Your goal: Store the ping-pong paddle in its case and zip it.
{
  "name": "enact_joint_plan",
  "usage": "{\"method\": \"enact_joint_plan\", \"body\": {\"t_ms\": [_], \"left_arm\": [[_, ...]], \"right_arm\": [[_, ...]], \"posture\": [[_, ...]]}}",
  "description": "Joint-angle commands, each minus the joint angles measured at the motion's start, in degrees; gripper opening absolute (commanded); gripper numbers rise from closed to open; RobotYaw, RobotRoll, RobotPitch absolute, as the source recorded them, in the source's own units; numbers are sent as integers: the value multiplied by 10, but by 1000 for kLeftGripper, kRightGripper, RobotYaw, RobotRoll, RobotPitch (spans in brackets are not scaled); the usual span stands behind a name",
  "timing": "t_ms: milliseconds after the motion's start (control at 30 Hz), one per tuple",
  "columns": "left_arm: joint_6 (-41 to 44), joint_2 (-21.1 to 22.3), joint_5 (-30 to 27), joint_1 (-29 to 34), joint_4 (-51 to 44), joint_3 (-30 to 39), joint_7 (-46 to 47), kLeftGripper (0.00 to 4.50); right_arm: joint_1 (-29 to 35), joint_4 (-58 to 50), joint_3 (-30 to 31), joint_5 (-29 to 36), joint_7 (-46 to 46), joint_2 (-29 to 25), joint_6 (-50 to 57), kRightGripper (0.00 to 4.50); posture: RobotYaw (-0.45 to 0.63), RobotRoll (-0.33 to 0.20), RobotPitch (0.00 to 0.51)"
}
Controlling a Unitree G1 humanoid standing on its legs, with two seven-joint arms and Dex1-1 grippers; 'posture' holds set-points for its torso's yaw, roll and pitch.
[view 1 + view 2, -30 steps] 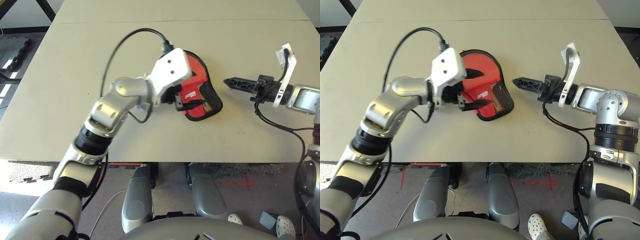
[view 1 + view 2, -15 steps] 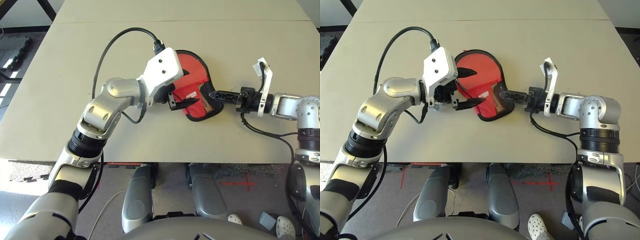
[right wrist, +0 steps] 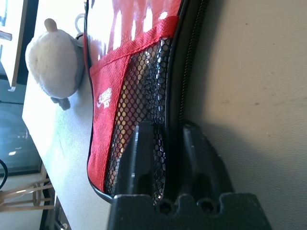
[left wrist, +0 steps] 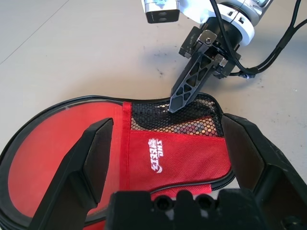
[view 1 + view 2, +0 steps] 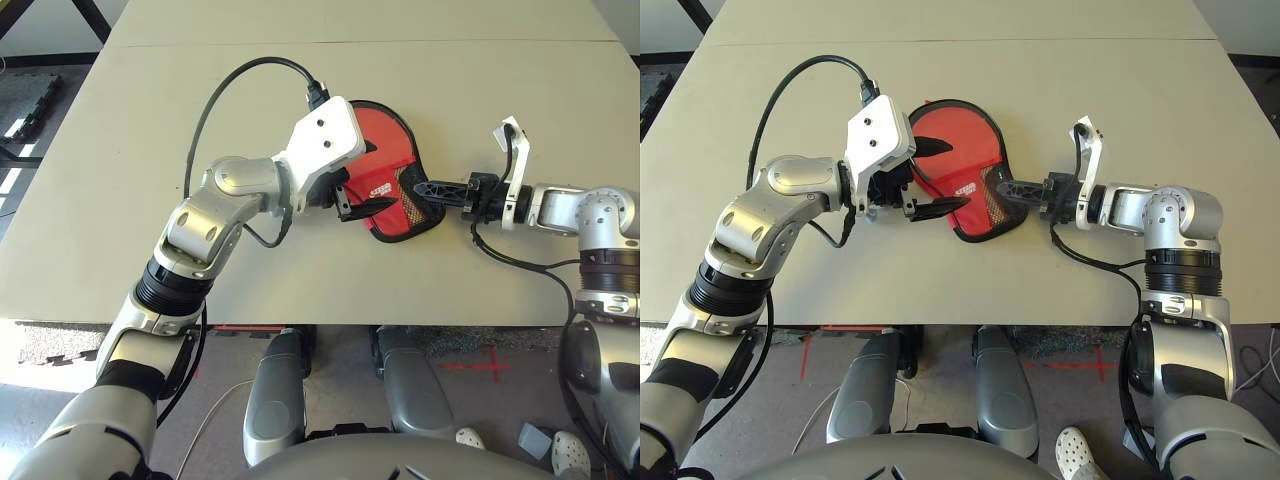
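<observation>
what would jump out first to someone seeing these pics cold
The red case lying near the middle of the pale table draws the eye first, with both silver arms meeting over it. The left gripper hangs open above the case's near side, and the right gripper is shut on the black zipper rim at the mesh pocket. A white fluffy ball sits beside the case.
</observation>
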Motion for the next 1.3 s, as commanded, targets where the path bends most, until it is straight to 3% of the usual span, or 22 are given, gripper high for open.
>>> {"method": "enact_joint_plan", "body": {"t_ms": [33,500,633,933,1300], "left_arm": [[-2,4,4,4,-2,-4,-3,4500],[-12,5,10,22,-1,-18,-8,4500],[-21,6,11,24,6,-20,-14,4500],[-42,-1,12,23,23,-28,-26,4500],[-54,-16,17,17,35,-37,-32,4500]], "right_arm": [[21,2,-6,-4,3,-30,13,19],[109,-40,-79,33,40,-157,41,19],[188,-96,-131,66,63,-203,72,19],[276,-177,-185,116,70,-211,103,19],[274,-153,-161,94,87,-259,53,19]], "posture": [[33,0,264],[-11,0,257],[-36,0,250],[-86,0,240],[-100,0,237]]}}
